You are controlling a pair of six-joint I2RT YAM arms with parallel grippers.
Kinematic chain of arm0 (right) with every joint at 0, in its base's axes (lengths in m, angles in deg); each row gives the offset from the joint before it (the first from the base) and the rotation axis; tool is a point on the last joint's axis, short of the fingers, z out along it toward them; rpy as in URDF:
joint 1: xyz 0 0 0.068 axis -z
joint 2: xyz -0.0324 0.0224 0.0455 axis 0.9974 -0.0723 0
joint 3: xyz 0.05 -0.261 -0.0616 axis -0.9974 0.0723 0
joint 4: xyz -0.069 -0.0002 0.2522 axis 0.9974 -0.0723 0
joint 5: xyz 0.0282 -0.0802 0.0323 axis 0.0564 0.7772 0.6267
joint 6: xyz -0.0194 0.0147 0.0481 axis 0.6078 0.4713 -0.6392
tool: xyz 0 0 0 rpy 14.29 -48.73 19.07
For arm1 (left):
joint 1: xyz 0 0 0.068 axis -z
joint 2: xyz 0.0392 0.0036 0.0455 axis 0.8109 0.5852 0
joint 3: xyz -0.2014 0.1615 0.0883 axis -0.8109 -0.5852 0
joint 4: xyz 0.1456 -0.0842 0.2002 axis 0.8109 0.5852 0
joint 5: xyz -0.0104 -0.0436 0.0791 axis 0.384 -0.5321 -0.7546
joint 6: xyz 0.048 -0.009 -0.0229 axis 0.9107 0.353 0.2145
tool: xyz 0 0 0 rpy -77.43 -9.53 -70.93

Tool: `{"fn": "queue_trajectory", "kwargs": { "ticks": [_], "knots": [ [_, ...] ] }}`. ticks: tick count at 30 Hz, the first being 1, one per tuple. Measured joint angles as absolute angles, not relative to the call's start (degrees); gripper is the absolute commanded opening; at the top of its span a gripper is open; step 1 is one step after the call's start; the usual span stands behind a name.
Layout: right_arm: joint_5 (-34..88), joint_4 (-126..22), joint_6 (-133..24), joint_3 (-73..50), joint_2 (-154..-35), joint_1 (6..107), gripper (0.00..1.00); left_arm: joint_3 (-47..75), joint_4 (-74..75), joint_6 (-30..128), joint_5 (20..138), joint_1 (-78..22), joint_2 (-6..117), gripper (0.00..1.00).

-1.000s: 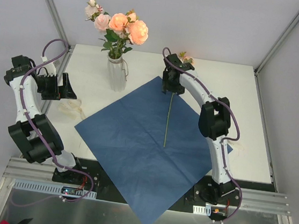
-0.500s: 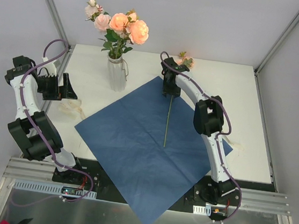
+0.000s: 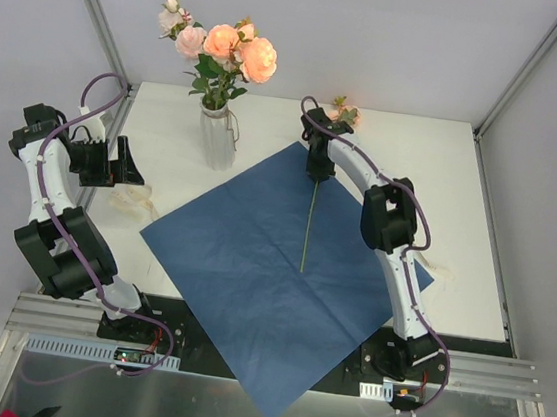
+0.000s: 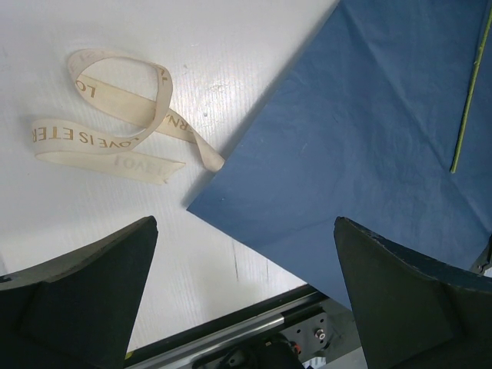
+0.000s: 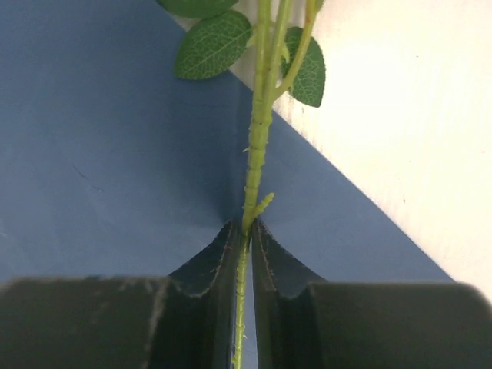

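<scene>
Already stretched along paper [image 3: 243, 255]: stem [image 5: 257, 138], pinched tight in right gripper [image 5: 244, 231] near leaves at far corner. Spread wide above ribbon [image 4: 84, 137], touching nothing: left gripper [image 4: 242, 231]. Paper flat, unfolded; ribbon loose beside it.

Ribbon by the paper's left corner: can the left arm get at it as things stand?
Probably yes. The left gripper hangs open close by the ribbon, which lies bare on the table; the blue paper only nears one tail.
</scene>
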State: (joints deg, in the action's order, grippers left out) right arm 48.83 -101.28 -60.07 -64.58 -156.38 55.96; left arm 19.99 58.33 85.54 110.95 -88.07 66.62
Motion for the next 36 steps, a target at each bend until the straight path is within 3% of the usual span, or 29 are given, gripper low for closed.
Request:
{"fn": "queue_trajectory", "kwargs": {
  "ticks": [2, 10, 18, 21, 27, 31, 36],
  "knots": [
    [48.63, -101.08, -60.84, -64.14, -156.18, 56.27, 0.01, 19.99, 58.33, 85.54, 110.95, -88.07, 66.62, 0.99],
    [47.47, -96.62, -63.13, -54.78, -149.82, 57.75, 0.01, 19.99, 58.30, 85.52, 110.88, -88.44, 66.62, 0.99],
    [43.17, -87.16, -61.69, -51.72, -131.77, 57.84, 0.01, 20.17, 58.57, 85.49, 110.95, -88.57, 66.60, 0.99],
    [41.55, -75.94, -58.43, -47.97, -120.73, 56.88, 0.01, 20.45, 58.81, 85.47, 110.95, -88.84, 66.60, 0.99],
    [36.44, -34.72, -44.86, -24.16, -97.01, 48.27, 0.01, 22.05, 59.38, 85.43, 111.25, -89.16, 66.60, 0.99],
    [26.36, -16.06, -35.40, -24.21, -99.00, 41.34, 0.01, 22.86, 59.83, 85.38, 111.41, -89.16, 66.60, 0.99],
    [21.33, -10.64, -24.82, -28.60, -106.52, 34.96, 0.01, 23.12, 60.25, 85.43, 111.41, -89.29, 66.60, 0.99]
  ]
}}
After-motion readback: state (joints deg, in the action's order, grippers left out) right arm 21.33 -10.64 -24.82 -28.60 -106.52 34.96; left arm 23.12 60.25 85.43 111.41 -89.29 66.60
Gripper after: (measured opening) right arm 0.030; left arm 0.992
